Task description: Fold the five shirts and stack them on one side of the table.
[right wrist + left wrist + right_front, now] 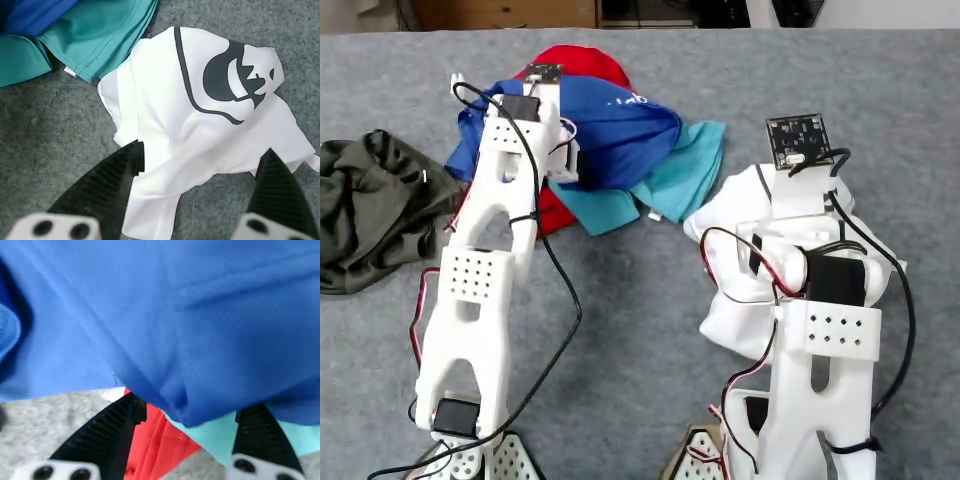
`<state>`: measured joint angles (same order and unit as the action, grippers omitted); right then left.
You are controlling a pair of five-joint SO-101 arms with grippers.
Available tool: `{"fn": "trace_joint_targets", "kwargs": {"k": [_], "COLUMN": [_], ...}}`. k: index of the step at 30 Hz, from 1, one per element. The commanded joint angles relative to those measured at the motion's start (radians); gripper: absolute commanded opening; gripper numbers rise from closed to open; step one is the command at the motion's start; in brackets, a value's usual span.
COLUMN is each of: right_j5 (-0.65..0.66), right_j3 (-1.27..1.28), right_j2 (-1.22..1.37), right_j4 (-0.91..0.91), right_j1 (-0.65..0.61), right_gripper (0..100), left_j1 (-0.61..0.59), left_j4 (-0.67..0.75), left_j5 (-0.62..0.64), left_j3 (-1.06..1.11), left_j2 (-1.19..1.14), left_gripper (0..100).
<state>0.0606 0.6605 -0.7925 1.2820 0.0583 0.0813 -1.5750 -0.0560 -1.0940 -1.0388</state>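
Shirts in disarray: five garments lie unfolded on the grey surface [640, 330], with no stack on either side. An olive shirt [375, 205] sits crumpled on the left side, right beside a heap at the far middle, where a blue shirt [620, 125] is draped over a red shirt [575, 62] and a teal shirt [685, 170]. A white shirt [725, 318] with a black print lies rumpled just beside the teal one, under the right arm. The left hand [192, 407] hovers at the blue shirt, jaws apart with a fold of blue cloth between them, not clamped. The right hand [202, 152] hangs over the white shirt, jaws likewise spread and holding nothing. On this evidence the job has scarcely begun: all five garments await spreading, folding and stacking.
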Motion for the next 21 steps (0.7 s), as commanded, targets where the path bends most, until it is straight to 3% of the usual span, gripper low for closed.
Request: {"fn": "trace_joint_targets", "kwargs": {"k": [1,7,9,12,18,21], "right_j5": [0.003,0.000,0.000,0.000,-0.002,-0.002], "right_j3": [-0.047,-0.047,-0.047,-0.047,-0.035,0.002], "right_j2": [-0.015,-0.015,-0.015,-0.015,-0.015,-0.016], "right_j4": [-0.018,-0.018,-0.015,-0.014,-0.017,-0.020], "right_j1": [-0.012,-0.012,-0.012,-0.012,-0.012,-0.012], "right_gripper": [35.3,35.3,35.3,35.3,35.3,35.3], "left_j1": [-0.026,-0.152,-0.201,-0.282,-0.451,-0.535], "left_j4": [0.021,0.150,0.164,0.124,-0.048,-0.054], "left_j5": [0.052,0.052,0.051,0.051,0.028,-0.046], "left_j3": [-0.002,-0.003,-0.017,-0.130,-0.588,-0.578], "left_j2": [-0.013,-0.030,-0.030,-0.030,-0.028,0.053], "left_gripper": [28,1,4,2,2,2]}}
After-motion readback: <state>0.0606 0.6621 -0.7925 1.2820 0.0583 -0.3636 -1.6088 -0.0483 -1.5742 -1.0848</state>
